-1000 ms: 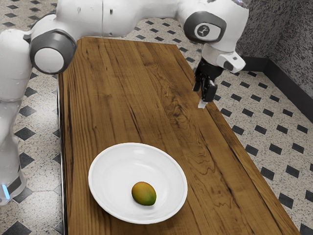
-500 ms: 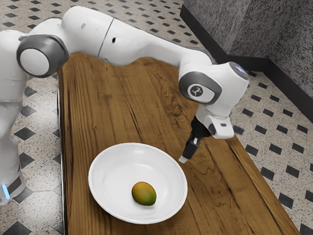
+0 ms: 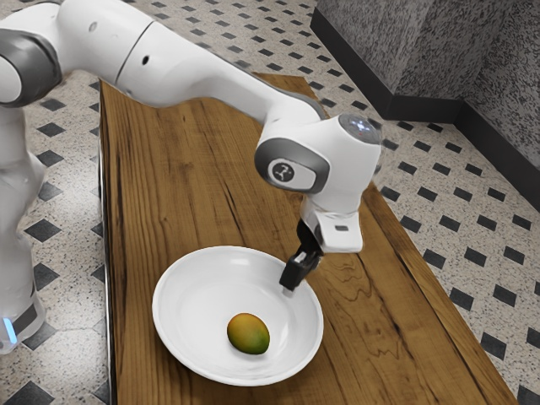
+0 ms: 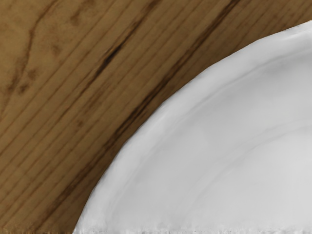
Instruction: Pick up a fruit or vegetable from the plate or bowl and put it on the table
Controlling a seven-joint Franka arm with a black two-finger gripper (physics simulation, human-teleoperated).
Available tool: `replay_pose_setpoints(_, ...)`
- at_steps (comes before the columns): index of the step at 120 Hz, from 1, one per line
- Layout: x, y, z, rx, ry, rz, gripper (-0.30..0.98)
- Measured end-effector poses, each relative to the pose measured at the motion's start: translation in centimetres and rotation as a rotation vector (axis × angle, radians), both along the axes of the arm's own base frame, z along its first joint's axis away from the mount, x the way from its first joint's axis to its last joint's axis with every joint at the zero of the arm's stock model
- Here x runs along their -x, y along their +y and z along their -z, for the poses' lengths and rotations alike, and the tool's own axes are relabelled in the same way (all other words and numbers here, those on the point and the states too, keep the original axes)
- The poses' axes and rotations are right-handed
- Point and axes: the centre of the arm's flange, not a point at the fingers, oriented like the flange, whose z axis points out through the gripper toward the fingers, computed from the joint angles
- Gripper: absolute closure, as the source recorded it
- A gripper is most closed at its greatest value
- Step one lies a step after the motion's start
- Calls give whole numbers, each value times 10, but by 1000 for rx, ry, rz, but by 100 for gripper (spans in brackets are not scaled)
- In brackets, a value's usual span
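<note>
One mango (image 3: 248,334) sits in the white bowl (image 3: 166,342), green at one end, orange-brown on top, and here comes the arm (image 3: 198,67)! First, the badges: a round emblem (image 3: 282,172) shows pale on dark at the wrist joint, no letters readable, and blue-white lights (image 3: 361,126) glow on the cap above it. Now the action: half a second ago the black gripper (image 3: 289,287) is outside the rim, and now it swings in toward the exterior view's left, its tip across the bowl's far right wall in that view, the hand more upright. The mango holds its spot, apart from the gripper. How wide the claw stands, nobody can tell from here; the fruit is out of its grip. The wrist view gives curved rim and the wooden table (image 4: 73,73) beside it.
</note>
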Motion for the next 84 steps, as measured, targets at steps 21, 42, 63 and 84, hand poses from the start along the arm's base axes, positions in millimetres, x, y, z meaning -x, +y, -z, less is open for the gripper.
replay_pose_setpoints(21,16,-8,5,20,10,56,0)
replay_pose_setpoints(42,9,-31,3,41,-2,117,0)
replay_pose_setpoints(63,30,-96,-8,63,-25,256,0)
replay_pose_setpoints(84,46,-120,-8,68,-22,319,0)
